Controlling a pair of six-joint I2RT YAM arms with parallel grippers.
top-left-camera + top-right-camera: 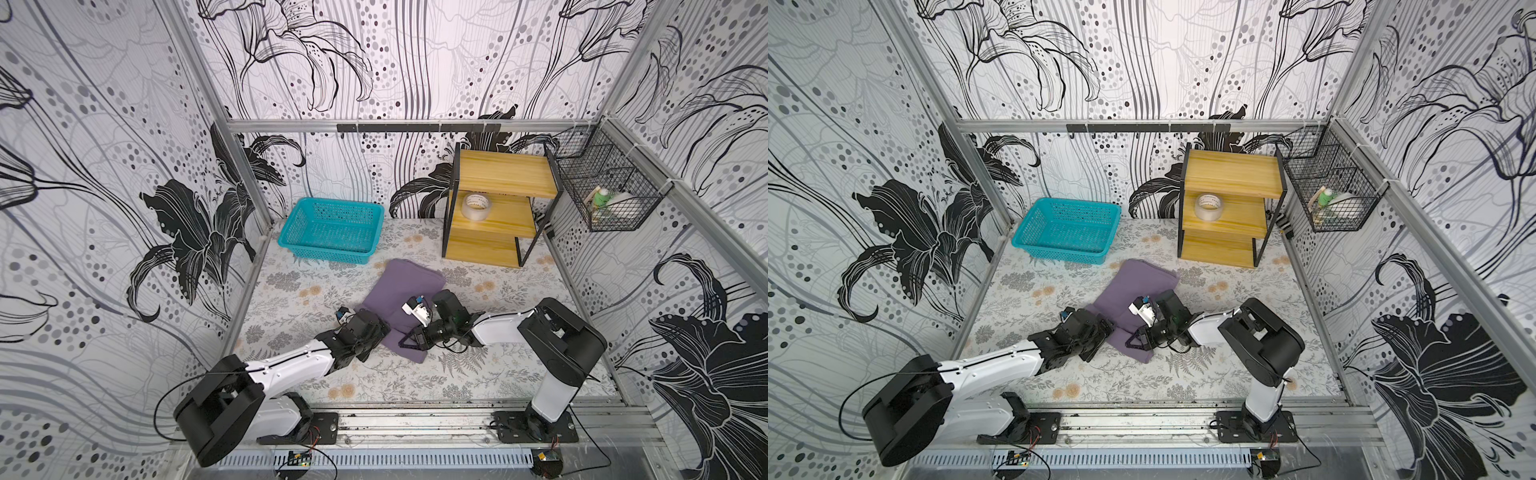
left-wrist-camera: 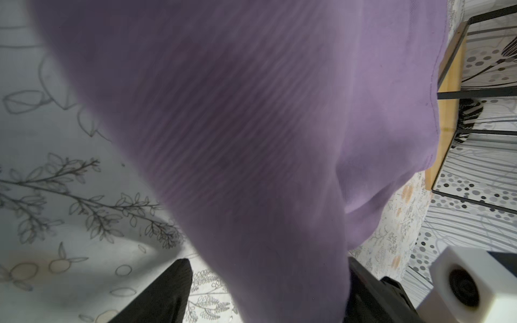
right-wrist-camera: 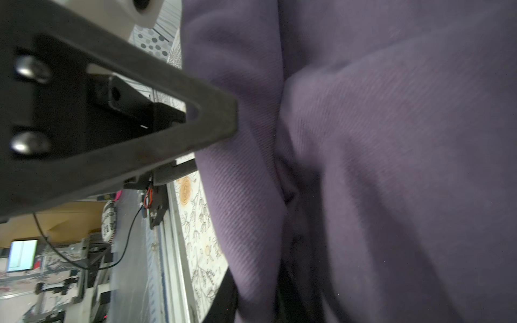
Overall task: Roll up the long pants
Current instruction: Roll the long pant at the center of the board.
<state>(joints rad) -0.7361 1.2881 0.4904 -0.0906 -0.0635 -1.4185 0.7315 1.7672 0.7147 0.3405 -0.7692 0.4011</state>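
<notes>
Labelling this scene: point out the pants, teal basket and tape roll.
long pants (image 1: 409, 282), in a top view, folded panel.
teal basket (image 1: 326, 253), in a top view, front wall.
tape roll (image 1: 476, 214), in a top view, outer side.

Both top views are bright and evenly lit from above, with only soft shadows on the floral mat (image 1: 374, 374), and the walls (image 1: 104, 166) splay outward at the edges. Close to each wrist camera the long pants (image 2: 251, 145) blur out of focus — dimmer in the right wrist view.

The 2 arms reach low over the bench, close together. Left gripper (image 1: 380, 330) fingers (image 2: 167, 293) stand wide apart; right gripper (image 1: 409, 340) pinches the long pants (image 1: 399, 286).
</notes>
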